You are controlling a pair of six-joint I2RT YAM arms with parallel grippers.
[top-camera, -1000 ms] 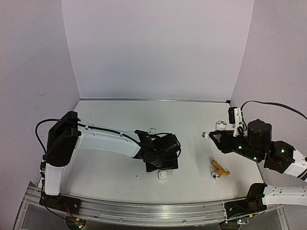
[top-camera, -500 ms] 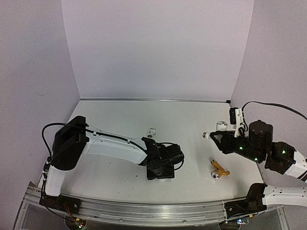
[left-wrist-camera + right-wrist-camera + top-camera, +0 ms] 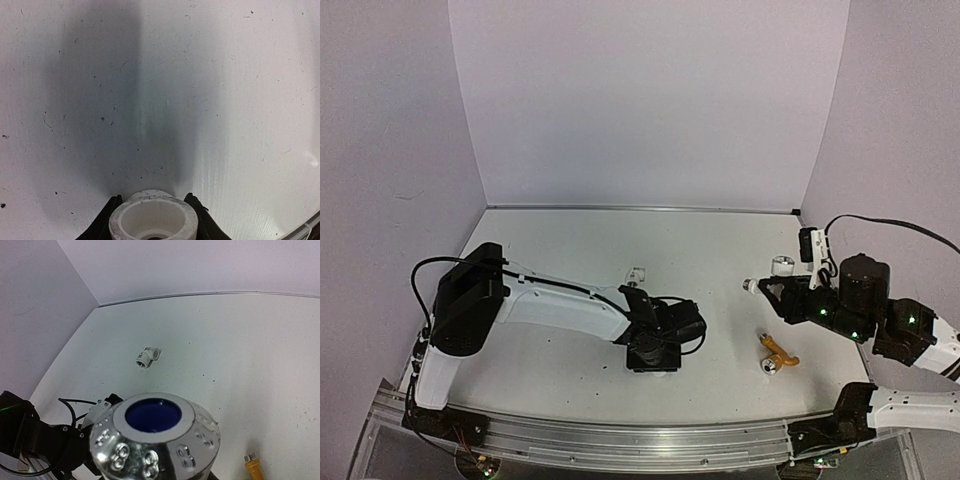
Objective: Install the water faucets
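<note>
My right gripper (image 3: 773,289) is shut on the white water faucet (image 3: 760,283), held above the table at the right. Its silvery, blue-lined end (image 3: 155,432) fills the lower part of the right wrist view. The yellow-gold faucet (image 3: 777,352) lies on the table just in front of that gripper, and its end also shows in the right wrist view (image 3: 255,467). My left gripper (image 3: 655,352) is low over the middle of the table. Its black fingers (image 3: 197,217) press both sides of a stubby white pipe fitting (image 3: 150,220) standing mouth up.
A white elbow fitting (image 3: 637,272) lies behind the left gripper, also seen from the right wrist (image 3: 148,356). The left arm (image 3: 560,305) stretches across the near left of the table. A metal rail (image 3: 620,435) runs along the front edge, and walls enclose the other sides.
The left gripper has come down over the stubby white fitting, which stood just in front of it, and its jaws have narrowed onto it. The right arm has barely moved.
</note>
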